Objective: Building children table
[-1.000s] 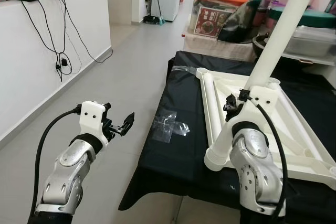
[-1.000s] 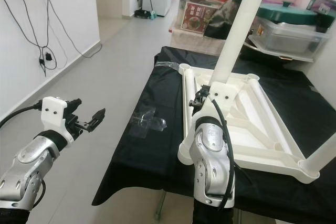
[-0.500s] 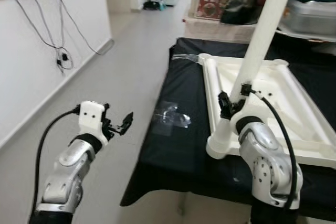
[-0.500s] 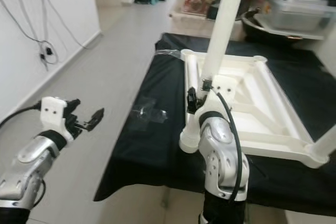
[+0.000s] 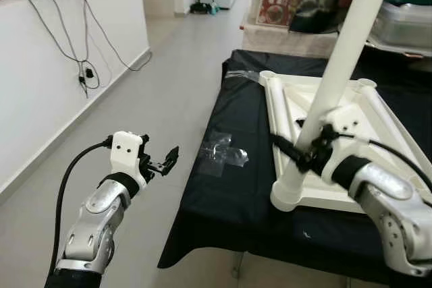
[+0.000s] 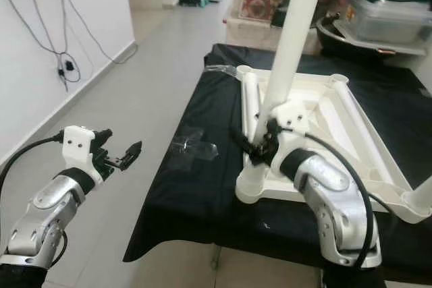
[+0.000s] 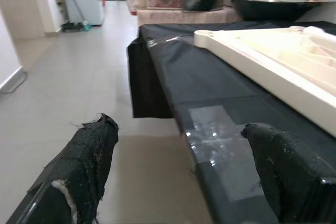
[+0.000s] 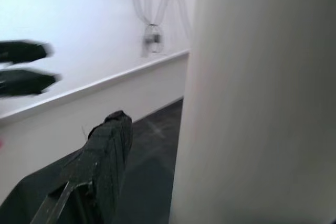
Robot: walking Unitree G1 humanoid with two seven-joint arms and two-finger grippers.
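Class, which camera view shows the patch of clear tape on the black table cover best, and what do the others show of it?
The left wrist view: the clear tape lies close and large between the fingers. Both eye views show it small beside the white frame. In the right wrist view it shows faintly, left of the table leg.

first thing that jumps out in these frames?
The tall white table leg standing at the near corner of the upturned white tabletop on the black-covered table, with the right gripper at its lower part. The left gripper hangs over the floor, jaws open.
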